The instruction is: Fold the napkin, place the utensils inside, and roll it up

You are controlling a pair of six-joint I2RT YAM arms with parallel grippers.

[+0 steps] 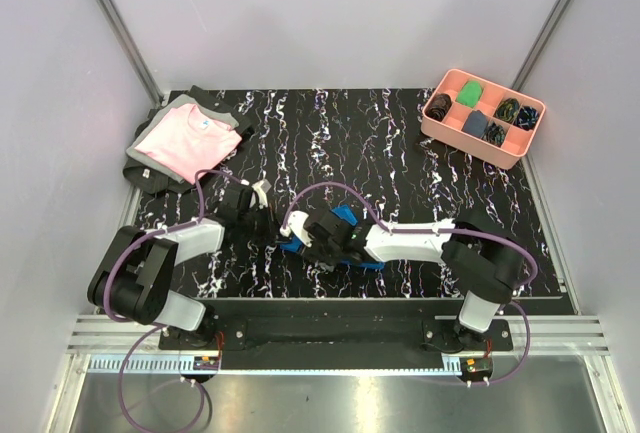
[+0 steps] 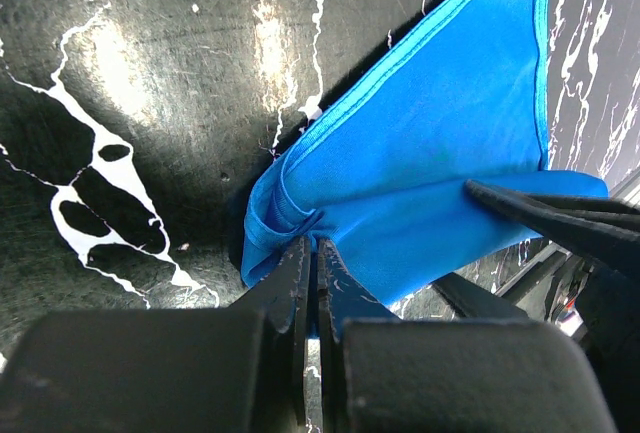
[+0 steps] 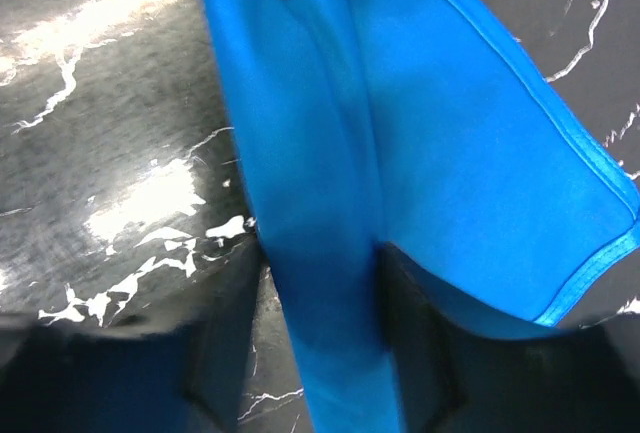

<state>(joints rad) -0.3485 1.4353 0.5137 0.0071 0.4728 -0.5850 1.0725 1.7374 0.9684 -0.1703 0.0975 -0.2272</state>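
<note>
pink tray (image 1: pixel 465 143) w/ cloth bundles (image 1: pixel 437 106), napkin (image 2: pixel 430 133) mid-table

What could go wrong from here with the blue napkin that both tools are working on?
1. The left tool pinches only a thin edge of the napkin; the smooth cloth could slip out and the fold open.
2. The right tool stands astride the rolled part; a pull away from the left one might stretch or unroll it.
3. No cutlery shows; if it lies inside, it could slide out.
</note>
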